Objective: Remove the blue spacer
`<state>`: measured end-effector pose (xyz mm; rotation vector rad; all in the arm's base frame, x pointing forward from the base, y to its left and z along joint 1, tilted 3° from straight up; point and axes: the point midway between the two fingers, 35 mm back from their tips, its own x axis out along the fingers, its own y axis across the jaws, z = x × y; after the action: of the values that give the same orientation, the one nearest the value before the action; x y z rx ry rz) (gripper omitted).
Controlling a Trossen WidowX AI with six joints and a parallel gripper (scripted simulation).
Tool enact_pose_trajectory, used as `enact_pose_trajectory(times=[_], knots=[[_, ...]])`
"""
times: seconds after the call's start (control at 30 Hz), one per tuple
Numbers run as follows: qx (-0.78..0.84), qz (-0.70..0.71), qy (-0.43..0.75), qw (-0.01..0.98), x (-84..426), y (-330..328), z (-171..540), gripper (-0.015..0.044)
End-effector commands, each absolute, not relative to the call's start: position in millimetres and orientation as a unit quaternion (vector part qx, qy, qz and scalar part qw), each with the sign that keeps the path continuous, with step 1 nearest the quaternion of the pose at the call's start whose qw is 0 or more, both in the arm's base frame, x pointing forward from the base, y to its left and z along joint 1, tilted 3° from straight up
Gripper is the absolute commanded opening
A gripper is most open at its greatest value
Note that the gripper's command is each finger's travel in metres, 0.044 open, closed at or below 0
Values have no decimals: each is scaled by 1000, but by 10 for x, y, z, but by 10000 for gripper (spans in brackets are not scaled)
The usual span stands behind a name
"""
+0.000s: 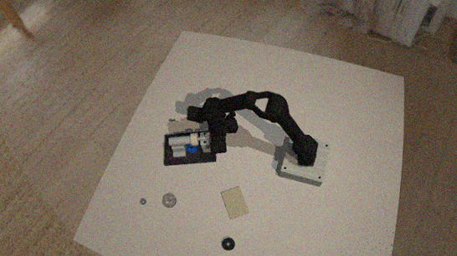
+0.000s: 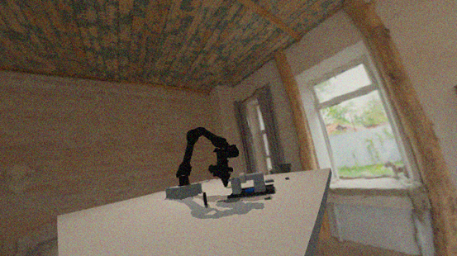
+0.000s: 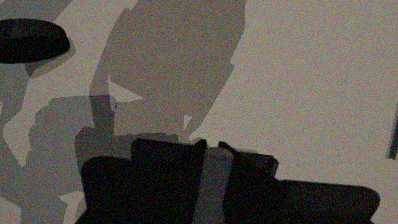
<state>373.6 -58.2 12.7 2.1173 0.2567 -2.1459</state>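
Observation:
The blue spacer (image 1: 191,149) (image 2: 250,190) lies low on the dark base plate (image 1: 189,163) (image 2: 271,191), off the shaft line, between the two grey blocks. The big housing block (image 1: 179,151) (image 2: 258,182) stands on the far side of it from the gripper. The smaller support block (image 2: 236,185) stands nearest the gripper. A cream spacer (image 1: 194,139) remains up at shaft height. My gripper (image 2: 226,185) (image 3: 211,146) is shut on the grey shaft (image 3: 215,185), just outside the smaller block. Its fingertips are hidden in the top view.
A black ring (image 1: 228,241) (image 3: 30,41), a grey ring (image 1: 170,198), a small ring (image 1: 143,201) and a tan plate (image 1: 235,203) lie on the table. A tiny part (image 1: 171,120) lies behind the base plate. The arm's pale base (image 1: 301,174) (image 2: 183,191) stands opposite.

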Motion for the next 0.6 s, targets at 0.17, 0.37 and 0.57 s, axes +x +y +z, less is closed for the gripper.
enact_pose_trajectory(times=[0.17, 0.37, 0.57], knots=[[705, -702, 85, 57, 3765, -575, 137, 0], [705, -702, 85, 57, 3760, -576, 136, 0], [705, -702, 85, 57, 3754, -578, 136, 0]])
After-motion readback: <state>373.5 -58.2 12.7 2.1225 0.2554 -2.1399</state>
